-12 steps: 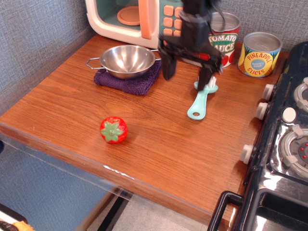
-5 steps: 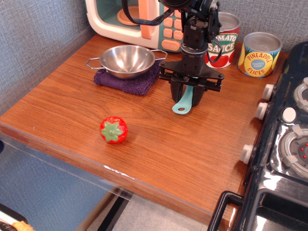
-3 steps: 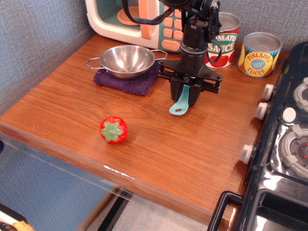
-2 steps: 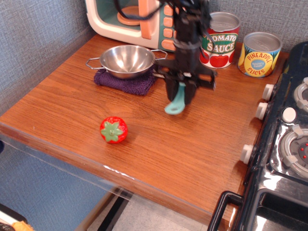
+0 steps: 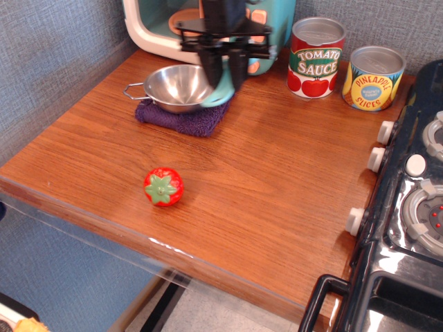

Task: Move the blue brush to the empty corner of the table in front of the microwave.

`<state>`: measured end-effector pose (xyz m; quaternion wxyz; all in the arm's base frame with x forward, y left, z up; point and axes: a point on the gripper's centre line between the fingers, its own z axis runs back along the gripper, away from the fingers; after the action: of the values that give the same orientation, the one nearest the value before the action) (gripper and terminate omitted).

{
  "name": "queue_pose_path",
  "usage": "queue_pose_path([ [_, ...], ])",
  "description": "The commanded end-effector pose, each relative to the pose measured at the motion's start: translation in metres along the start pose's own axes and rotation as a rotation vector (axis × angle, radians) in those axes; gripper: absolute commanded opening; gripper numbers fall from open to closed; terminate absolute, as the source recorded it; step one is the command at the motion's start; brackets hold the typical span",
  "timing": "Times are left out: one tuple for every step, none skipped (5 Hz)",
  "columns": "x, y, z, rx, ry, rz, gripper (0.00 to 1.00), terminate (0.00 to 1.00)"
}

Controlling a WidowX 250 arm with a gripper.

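Table [image 5: 277,200]: you have one brown wood-grain top; it carries the tomato, bowl, cloth, microwave and cans.
Tomato [image 5: 163,187]: you have one red toy tomato with a green top, well in front of the pincer and a little left of it, near the table's front edge.
Bowl [image 5: 177,86]: you see one steel bowl with wire handles, just left of the pincer and below it, its right rim next to the brush.
Cloth [image 5: 187,117]: one purple cloth, lying under the bowl, directly below the pincer.
Microwave [image 5: 156,28]: one toy microwave in teal and cream, right behind the pincer, which covers part of its door and buttons.
Pincer [image 5: 223,66]: you have one black pincer, hanging above the bowl's right rim. Its two fingers are pinching the blue brush.
Blue brush [image 5: 220,92]: one, held off the table between the fingers; only its teal lower part shows, over the bowl's right rim and the cloth.
Cans: two, both right of the pincer at the back of the table: the tomato sauce can [image 5: 316,57] nearer, the pineapple slices can [image 5: 372,77] farther.
Stove [image 5: 408,228]: one black toy stove, far right of the pincer, at the table's right side.
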<state>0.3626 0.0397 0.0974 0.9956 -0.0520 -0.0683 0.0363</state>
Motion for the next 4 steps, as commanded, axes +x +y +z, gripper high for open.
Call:
queue_pose_path([
  [-0.034,0.081,0.046,0.098,-0.041,-0.074,0.00,0.00],
  [-0.048,0.122,0.041,0.174,-0.009,-0.082,0.00,0.00],
  [-0.059,0.149,0.026,0.203,0.041,-0.004,0.00,0.00],
  [-0.071,0.166,0.008,0.217,0.107,0.051,0.00,0.00],
])
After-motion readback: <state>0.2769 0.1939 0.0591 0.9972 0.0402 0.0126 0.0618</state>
